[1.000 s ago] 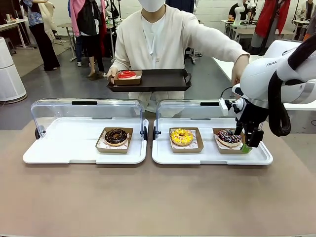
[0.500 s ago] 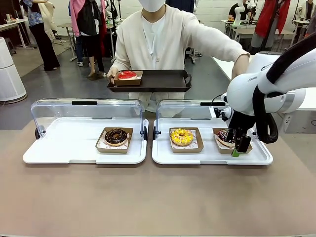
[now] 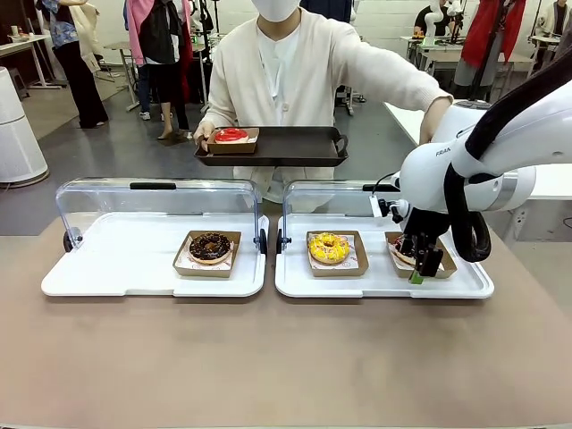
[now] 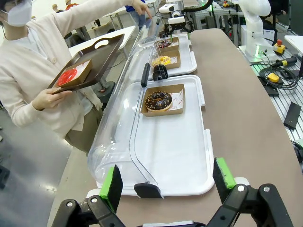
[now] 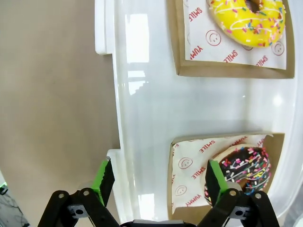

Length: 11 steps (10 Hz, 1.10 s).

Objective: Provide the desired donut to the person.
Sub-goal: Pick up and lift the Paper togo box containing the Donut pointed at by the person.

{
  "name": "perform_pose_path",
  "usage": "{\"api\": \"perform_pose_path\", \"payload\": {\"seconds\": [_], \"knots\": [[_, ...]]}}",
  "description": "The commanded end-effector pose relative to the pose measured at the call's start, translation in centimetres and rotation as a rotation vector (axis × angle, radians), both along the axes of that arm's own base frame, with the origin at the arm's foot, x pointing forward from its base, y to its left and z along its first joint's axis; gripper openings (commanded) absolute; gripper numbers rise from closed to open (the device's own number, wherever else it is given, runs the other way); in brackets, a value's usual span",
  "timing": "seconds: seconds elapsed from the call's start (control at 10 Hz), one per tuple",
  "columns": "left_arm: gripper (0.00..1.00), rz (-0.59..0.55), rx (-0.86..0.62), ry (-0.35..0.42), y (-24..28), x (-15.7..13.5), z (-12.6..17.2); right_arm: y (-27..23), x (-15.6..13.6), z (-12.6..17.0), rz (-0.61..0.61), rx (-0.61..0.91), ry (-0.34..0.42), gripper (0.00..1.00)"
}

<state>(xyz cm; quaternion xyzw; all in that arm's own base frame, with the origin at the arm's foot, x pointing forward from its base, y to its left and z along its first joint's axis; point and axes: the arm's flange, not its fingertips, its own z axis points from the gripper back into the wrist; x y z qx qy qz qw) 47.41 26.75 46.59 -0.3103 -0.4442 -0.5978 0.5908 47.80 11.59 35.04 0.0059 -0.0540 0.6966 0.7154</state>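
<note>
Front view, right side: I see my right gripper [image 3: 418, 266] pointing down, fingers spread, just above the sprinkled donut [image 5: 244, 171]; white tray [image 3: 375, 270] with a chocolate donut lies open frame-left.

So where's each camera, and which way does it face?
Front: fixed between the arms, facing the person; open right gripper shows.
Left wrist: on the left arm, looking along a white tray at the chocolate donut; open left gripper below.
Right wrist: looking down on the sprinkled donut; green pads below.
Shared: front and right wrist both show the yellow donut.
</note>
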Motion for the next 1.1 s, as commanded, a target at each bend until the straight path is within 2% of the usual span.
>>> {"api": "perform_pose_path", "payload": {"seconds": [0.0,0.6,1.0], "knots": [[1.00,-0.001,-0.001,-0.002,-0.1,-0.1,0.1,-0.1,1.0,-0.6,0.026,0.020,-0.008,1.00],[1.00,-0.001,-0.001,-0.002,-0.1,-0.1,0.1,-0.6,3.3,-1.5,0.022,0.066,0.016,1.00],[1.00,-0.001,-0.001,-0.002,-0.1,-0.1,0.1,-0.5,3.7,-2.1,0.023,0.079,0.040,1.00]]}}
